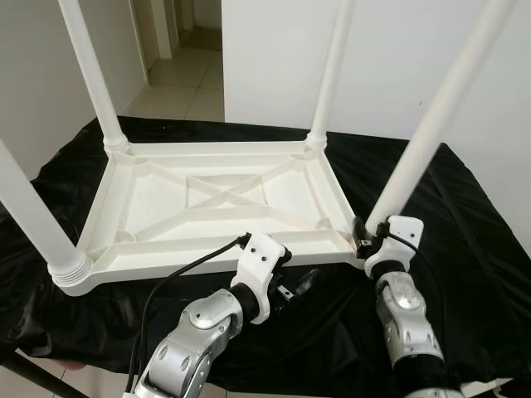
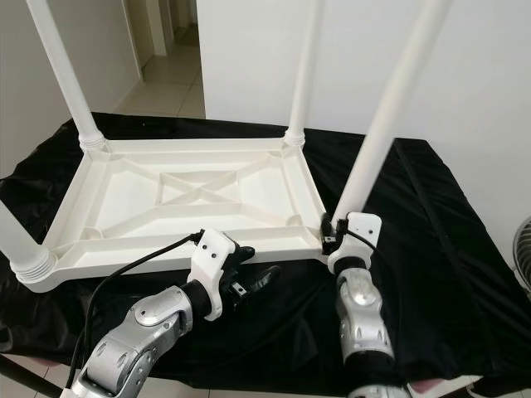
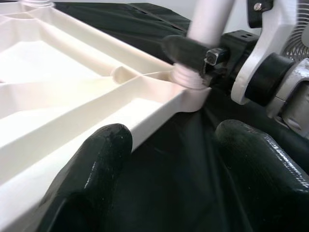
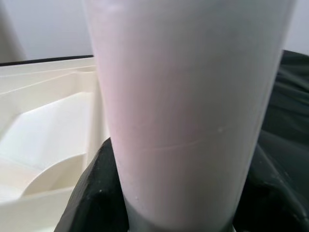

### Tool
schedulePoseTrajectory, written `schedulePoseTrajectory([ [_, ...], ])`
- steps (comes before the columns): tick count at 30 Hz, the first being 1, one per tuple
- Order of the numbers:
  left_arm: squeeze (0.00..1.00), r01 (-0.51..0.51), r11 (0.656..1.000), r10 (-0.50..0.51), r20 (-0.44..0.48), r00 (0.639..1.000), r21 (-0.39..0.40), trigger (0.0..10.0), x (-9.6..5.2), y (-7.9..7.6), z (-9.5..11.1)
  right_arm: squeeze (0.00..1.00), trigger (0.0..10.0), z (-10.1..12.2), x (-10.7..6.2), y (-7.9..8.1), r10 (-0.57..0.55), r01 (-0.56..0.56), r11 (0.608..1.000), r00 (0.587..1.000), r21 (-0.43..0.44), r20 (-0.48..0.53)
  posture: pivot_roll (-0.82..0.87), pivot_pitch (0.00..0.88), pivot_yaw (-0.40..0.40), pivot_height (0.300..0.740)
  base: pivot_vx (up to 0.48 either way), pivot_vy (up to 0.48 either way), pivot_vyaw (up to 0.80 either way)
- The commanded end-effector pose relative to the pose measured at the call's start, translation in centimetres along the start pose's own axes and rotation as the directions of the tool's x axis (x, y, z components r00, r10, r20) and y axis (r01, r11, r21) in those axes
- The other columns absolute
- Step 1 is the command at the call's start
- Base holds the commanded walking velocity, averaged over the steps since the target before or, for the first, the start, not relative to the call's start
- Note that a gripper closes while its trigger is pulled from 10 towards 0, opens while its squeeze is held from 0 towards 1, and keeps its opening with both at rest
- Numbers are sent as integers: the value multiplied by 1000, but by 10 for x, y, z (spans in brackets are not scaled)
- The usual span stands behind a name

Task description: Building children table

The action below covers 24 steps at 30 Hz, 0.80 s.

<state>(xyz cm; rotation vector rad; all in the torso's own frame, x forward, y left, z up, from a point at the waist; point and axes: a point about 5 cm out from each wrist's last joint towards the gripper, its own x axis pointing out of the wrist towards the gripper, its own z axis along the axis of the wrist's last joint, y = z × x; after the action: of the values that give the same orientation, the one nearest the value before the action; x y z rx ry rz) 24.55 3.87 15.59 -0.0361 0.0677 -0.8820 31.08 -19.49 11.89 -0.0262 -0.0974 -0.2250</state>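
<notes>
A white plastic children's table top [image 1: 166, 199] lies upside down on a black cloth, with several white legs standing up from its corners. My right gripper [image 1: 365, 235] is shut on the base of the near right leg [image 1: 423, 133], which looms close in the right wrist view [image 4: 188, 111]. My left gripper [image 1: 300, 284] hovers open just in front of the top's near edge [image 3: 145, 130], holding nothing. Its two black fingertips [image 3: 96, 164] frame the cloth and the corner socket [image 3: 190, 79].
The black cloth [image 1: 465, 215] covers the whole work surface and drapes over its edges. A white wall [image 1: 390, 66] stands behind, with a tiled hallway [image 1: 182, 83] at the back left. A fan grille [image 2: 523, 257] shows at the far right.
</notes>
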Motion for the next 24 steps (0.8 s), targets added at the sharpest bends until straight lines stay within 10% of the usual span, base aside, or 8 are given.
schedulePoseTrajectory([
  [1, 0, -31, 999, 31, 4, 1000, 10, 10000, -1, 3, 1, 0, 0, -24, -14, -23, -193, 183, 979, 974, -91, -119, -38, 68, -33, 740, 0, 0, 0],
  [9, 0, -29, 999, 29, 0, 1000, 14, 10000, -2, 3, 1, 0, 0, -17, -10, -22, -184, 174, 979, 978, -105, -98, -39, 70, -30, 740, 0, 0, 0],
  [10, 0, -33, 999, 33, 0, 999, 15, 10000, -3, 4, 1, 0, 10000, -16, -8, -26, -187, 177, 979, 978, -104, -91, -37, 70, -31, 740, 0, 0, 0],
  [11, 0, -37, 999, 37, -1, 999, 17, 10000, -3, 5, 1, 220, 10000, -14, -6, -28, -188, 180, 978, 979, -104, -83, -36, 71, -32, 740, 0, 0, 0],
  [12, 0, -40, 999, 40, -1, 999, 18, 10000, -3, 6, 1, 1000, 10000, -12, -5, -30, -197, 189, 977, 978, -100, -74, -36, 71, -32, 740, 0, 0, 0],
  [24, 0, -64, 997, 66, -28, 997, 52, 10000, -2, 10, -3, 1000, 10000, 6, -13, -26, -137, 138, 989, 990, -45, 19, -35, 68, -33, 740, 0, 0, 0],
])
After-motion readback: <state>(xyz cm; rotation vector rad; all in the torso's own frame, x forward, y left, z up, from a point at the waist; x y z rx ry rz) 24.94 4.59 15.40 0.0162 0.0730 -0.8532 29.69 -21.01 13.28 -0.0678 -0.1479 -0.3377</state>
